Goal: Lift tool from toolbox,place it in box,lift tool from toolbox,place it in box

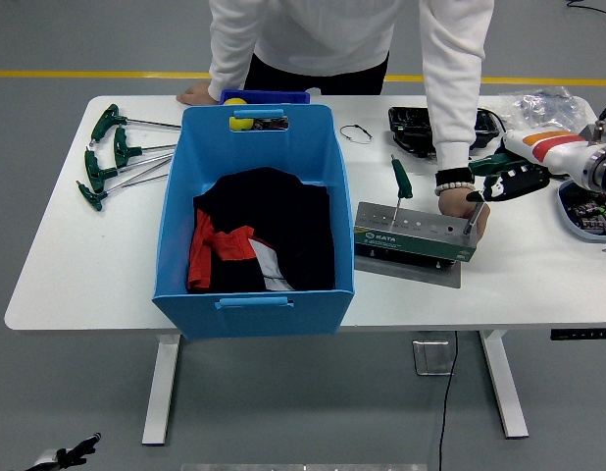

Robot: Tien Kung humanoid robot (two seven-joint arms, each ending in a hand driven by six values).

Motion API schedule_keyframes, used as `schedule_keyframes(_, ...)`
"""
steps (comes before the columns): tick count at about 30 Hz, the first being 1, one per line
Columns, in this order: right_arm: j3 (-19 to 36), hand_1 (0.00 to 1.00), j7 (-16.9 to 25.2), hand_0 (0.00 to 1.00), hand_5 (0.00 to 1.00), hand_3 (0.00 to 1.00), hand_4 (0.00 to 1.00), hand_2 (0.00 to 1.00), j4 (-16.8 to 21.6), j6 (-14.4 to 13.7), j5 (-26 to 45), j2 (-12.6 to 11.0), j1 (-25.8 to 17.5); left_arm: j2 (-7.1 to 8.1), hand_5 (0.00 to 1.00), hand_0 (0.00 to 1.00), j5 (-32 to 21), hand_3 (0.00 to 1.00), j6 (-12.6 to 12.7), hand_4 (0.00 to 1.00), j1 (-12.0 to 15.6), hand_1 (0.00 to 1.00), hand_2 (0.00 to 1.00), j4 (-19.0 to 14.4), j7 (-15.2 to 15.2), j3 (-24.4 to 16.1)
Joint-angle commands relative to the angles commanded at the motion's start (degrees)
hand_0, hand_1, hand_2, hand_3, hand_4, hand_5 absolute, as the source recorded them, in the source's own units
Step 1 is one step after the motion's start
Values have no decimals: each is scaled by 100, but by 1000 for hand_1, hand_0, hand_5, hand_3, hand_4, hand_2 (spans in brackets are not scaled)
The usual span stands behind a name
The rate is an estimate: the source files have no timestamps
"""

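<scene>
Black right hand reaching at the tool stand's right end, grip state not readable.

Fingers are blurring into a green handle at that end, so whether they are closing on it I cannot tell; the left hand is hanging low at the bottom corner, well off the table. Just beside the right hand, a person's hand is bracing the stand. One screwdriver is standing upright in a hole near the stand's left end. Judging by looks, these tools are being stiff steel, light, with a grippy handle; taking hold at the handle and pulling straight up seems best. Left of the stand, the blue box is holding dark and red cloth. White table is looking smooth and hard, over grey floor with a yellow line behind.
</scene>
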Motion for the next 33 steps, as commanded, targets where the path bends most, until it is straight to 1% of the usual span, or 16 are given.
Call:
schedule_keyframes(5, -41, 75, -45, 138, 818, 152, 998, 110, -58, -93, 6, 34, -13, -4, 544, 865, 33, 612, 0, 723, 6, 848, 824, 0, 9, -23)
schedule_keyframes(6, -44, 35, -42, 100, 823, 96, 998, 77, -71, -130, 14, 42, -25, -5, 544, 865, 45, 611, -1, 723, 9, 848, 824, 0, 12, -32)
schedule_keyframes(7, -46, 35, -37, 100, 823, 96, 998, 77, -81, -169, 24, 48, -34, -6, 544, 865, 51, 611, -1, 723, 11, 848, 824, 0, 14, -36)
schedule_keyframes(11, -60, 35, 38, 100, 823, 96, 998, 77, -125, -522, 11, 71, -69, -10, 544, 865, 93, 611, -1, 723, 21, 848, 824, 0, 25, -68)
schedule_keyframes(12, -64, 15, 86, 84, 822, 37, 998, 44, -137, -650, -30, 75, -80, -13, 543, 865, 115, 612, 0, 722, 23, 847, 823, 0, 31, -87)
schedule_keyframes(14, -64, 15, 172, 84, 822, 37, 998, 44, -155, -884, -83, 77, -102, -16, 543, 865, 147, 612, -1, 722, 27, 847, 823, 0, 40, -108)
schedule_keyframes(16, -66, 15, 237, 84, 822, 37, 998, 44, -168, -1043, -109, 75, -122, -17, 543, 865, 125, 612, -3, 722, 33, 847, 823, 0, 39, -86)
schedule_keyframes(18, -69, 15, 276, 84, 822, 37, 998, 44, -185, -1132, -123, 81, -140, -19, 543, 865, 133, 612, -6, 722, 41, 847, 823, 0, 44, -88)
schedule_keyframes(19, -73, 2, 293, 64, 806, 2, 998, 15, -193, -1174, -128, 84, -148, -21, 544, 865, 149, 612, -6, 724, 44, 847, 824, 0, 49, -99)
schedule_keyframes(24, -59, 2, 395, 64, 806, 2, 998, 15, -225, -1392, -165, 96, -201, -25, 544, 865, 162, 612, -12, 724, 63, 847, 824, 0, 57, -91)
schedule_keyframes(26, -50, 2, 424, 45, 790, 2, 998, 2, -228, -1468, -172, 93, -219, -25, 544, 865, 168, 611, -14, 723, 66, 848, 823, 0, 58, -92)
schedule_keyframes(29, -12, 2, 497, 45, 790, 2, 998, 2, -220, -1640, -162, 81, -250, -23, 544, 865, 154, 611, -19, 723, 63, 848, 823, 0, 54, -82)
schedule_keyframes(30, 0, 2, 512, 32, 777, 2, 998, 2, -213, -1668, -161, 77, -255, -23, 543, 865, 152, 612, -19, 724, 62, 848, 823, 0, 53, -81)
schedule_keyframes(33, 51, 2, 558, 32, 777, 2, 998, 2, -157, -1748, -169, 53, -276, -21, 543, 865, 145, 612, -22, 724, 60, 848, 823, 0, 50, -86)
